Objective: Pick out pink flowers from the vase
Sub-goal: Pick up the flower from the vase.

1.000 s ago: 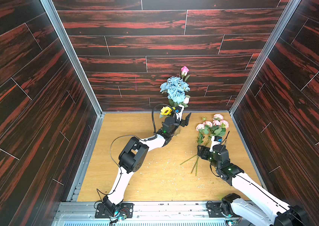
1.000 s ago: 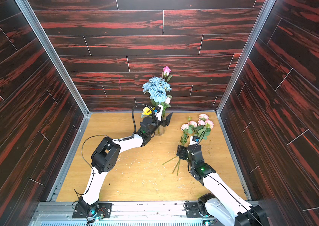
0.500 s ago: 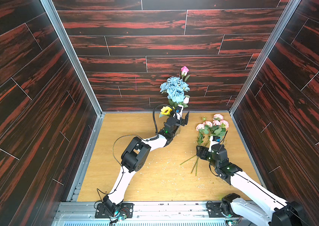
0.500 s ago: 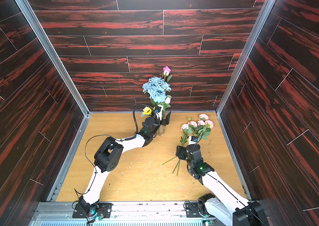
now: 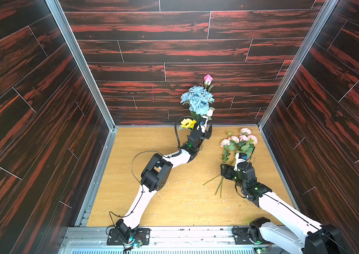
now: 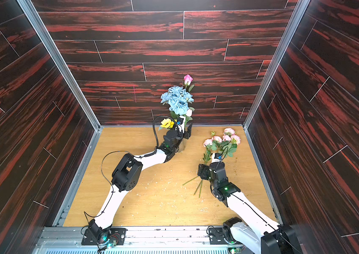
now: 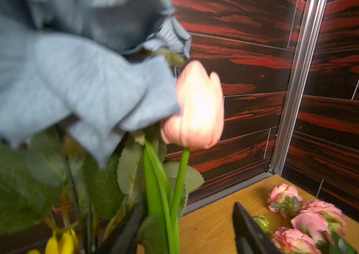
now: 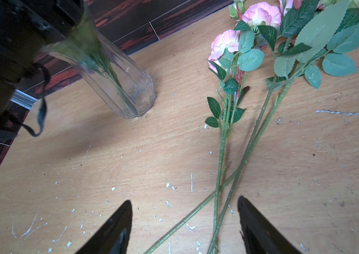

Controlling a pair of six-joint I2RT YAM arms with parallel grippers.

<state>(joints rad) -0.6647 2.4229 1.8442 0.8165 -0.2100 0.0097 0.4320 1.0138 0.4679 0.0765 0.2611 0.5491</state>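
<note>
**Left gripper straddling a tulip stem at the vase**

The clear glass vase [image 6: 183, 145] is standing at the far middle of the wooden table [image 5: 174, 198], close to the back wall [image 5: 174, 55]. It is carrying a light-blue rose cluster [image 5: 197, 100] and a small yellow sunflower [image 5: 187, 123] leaning out to the left. A pink rosebud [image 5: 207, 78] is poking up highest of all, and a pale pink tulip [image 7: 196, 105] is tucked just under the blue blooms on their right.

The left gripper [image 7: 188, 204] is reaching in among the stems just above the vase mouth. In the left wrist view its black fingers [image 7: 249, 231] are standing apart, with the tulip stem [image 7: 179, 176] and a long green leaf [image 7: 154, 176] rising between them. The stem is sitting much nearer one finger and clear of the other (whether the nearer finger is touching it I cannot tell, that side is blurred).

Over on the right, several pink flowers [image 5: 243, 138] are lying flat on the table, well apart from the vase. Their blooms are pointing toward the far side and their long stems are crossing toward the near side. The right gripper [image 8: 184, 199] is sitting over the lower ends of those stems with its fingers spread wide. The stems are running between the fingertips, and the fingers are pinching nothing.

Small white flecks [image 8: 169, 186] are lying scattered across the tabletop.
</note>
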